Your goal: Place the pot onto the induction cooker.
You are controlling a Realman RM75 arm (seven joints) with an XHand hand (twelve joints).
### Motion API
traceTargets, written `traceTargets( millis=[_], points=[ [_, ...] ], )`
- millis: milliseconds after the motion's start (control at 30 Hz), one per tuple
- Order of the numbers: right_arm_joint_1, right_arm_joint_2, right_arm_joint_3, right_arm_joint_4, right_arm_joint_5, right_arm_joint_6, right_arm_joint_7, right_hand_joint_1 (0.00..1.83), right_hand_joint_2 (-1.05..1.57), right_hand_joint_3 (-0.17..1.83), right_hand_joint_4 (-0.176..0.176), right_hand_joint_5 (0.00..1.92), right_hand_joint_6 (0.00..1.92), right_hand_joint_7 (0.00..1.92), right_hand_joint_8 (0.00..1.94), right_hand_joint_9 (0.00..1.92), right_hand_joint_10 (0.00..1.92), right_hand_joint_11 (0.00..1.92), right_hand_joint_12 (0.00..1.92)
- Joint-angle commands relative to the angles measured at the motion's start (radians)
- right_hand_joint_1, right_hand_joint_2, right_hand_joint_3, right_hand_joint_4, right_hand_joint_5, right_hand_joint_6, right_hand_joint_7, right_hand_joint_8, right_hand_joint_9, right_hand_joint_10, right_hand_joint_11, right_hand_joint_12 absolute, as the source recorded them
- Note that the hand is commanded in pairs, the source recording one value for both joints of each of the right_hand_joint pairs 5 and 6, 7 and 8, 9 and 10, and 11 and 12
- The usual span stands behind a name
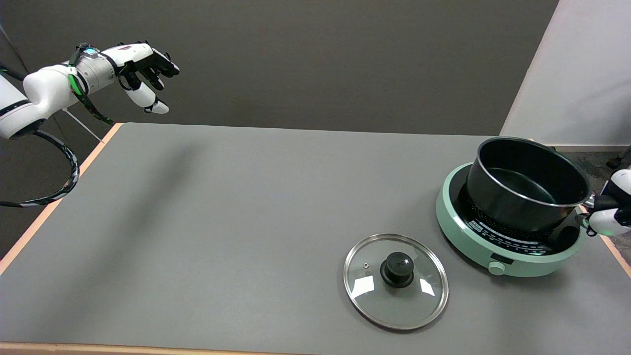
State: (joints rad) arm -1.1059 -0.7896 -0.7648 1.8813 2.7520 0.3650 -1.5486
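The black pot (528,185) sits on the green induction cooker (473,236) at the desk's (222,222) three o'clock, the right hand (610,209) seemingly gripping its handle, fingers' closure unclear; next, probably release and withdraw.

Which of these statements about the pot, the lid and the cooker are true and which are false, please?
1. The pot sits on the green cooker. True.
2. The glass lid covers the pot. False: it lies flat on the table, left of and nearer than the cooker.
3. The pot holds food. False: its dark inside looks empty.
4. The right hand is at the pot's right side, by its handle. True; most of the hand is cut off by the picture's edge, so the grip cannot be told.
5. The lid's knob is black. True.
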Motion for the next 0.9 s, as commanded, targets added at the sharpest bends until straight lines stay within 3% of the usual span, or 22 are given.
traceTargets(
  millis=[33, 367, 467, 533, 600, 633, 700, 733, 767, 800, 833, 900],
  points=[
    [0.002, 0.005, -0.001, -0.001, 0.0, -0.001, -0.012, 0.94, 1.45, 0.46, -0.091, 1.67, 1.67, 1.67, 1.67, 1.67, 1.67, 1.67, 1.67],
    [0.002, 0.005, 0.002, -0.003, 0.0, -0.001, -0.014, 0.93, 1.41, 0.51, -0.093, 1.56, 1.56, 1.56, 1.56, 1.56, 1.56, 1.56, 1.56],
    [0.002, 0.005, 0.002, -0.003, 0.0, -0.001, -0.014, 0.97, 1.26, 0.93, -0.08, 1.33, 1.33, 1.33, 1.33, 1.33, 1.33, 1.33, 1.33],
    [0.001, 0.005, 0.002, -0.003, 0.0, -0.003, -0.014, 0.97, 1.23, 1.04, -0.081, 1.32, 1.32, 1.32, 1.32, 1.32, 1.32, 1.32, 1.32],
    [-0.001, 0.005, 0.004, -0.002, 0.0, -0.003, -0.016, 0.96, 1.14, 1.27, -0.047, 1.28, 1.28, 1.28, 1.28, 1.28, 1.28, 1.28, 1.28],
    [-0.002, 0.005, 0.005, -0.001, 0.0, -0.003, -0.02, 0.96, 1.07, 1.39, -0.009, 1.23, 1.23, 1.23, 1.23, 1.23, 1.23, 1.23, 1.23],
    [-0.002, 0.003, 0.005, 0.0, 0.0, -0.006, -0.047, 0.97, 0.88, 1.57, 0.017, 1.16, 1.16, 1.16, 1.16, 1.16, 1.16, 1.16, 1.16],
    [-0.002, 0.003, 0.005, 0.0, 0.0, -0.013, -0.058, 0.98, 0.77, 1.65, 0.013, 1.13, 1.13, 1.13, 1.13, 1.13, 1.13, 1.13, 1.13],
    [-0.002, 0.002, 0.007, 0.0, 0.0, -0.018, -0.062, 1.01, 0.57, 1.77, -0.017, 1.08, 1.08, 1.08, 1.08, 1.08, 1.08, 1.08, 1.08],
    [-0.003, -0.001, 0.008, -0.001, 0.0, -0.021, -0.062, 1.03, 0.4, 1.83, -0.107, 1.02, 1.02, 1.02, 1.02, 1.02, 1.02, 1.02, 1.02],
    [-0.003, -0.002, 0.009, -0.001, 0.0, -0.022, -0.062, 1.05, 0.32, 1.83, -0.174, 0.98, 0.98, 0.98, 0.98, 0.98, 0.98, 0.98, 0.98],
    [-0.003, -0.002, 0.011, -0.002, 0.0, -0.022, -0.062, 1.08, 0.07, 1.83, -0.176, 0.85, 0.85, 0.85, 0.85, 0.85, 0.85, 0.85, 0.85]
  ],
)
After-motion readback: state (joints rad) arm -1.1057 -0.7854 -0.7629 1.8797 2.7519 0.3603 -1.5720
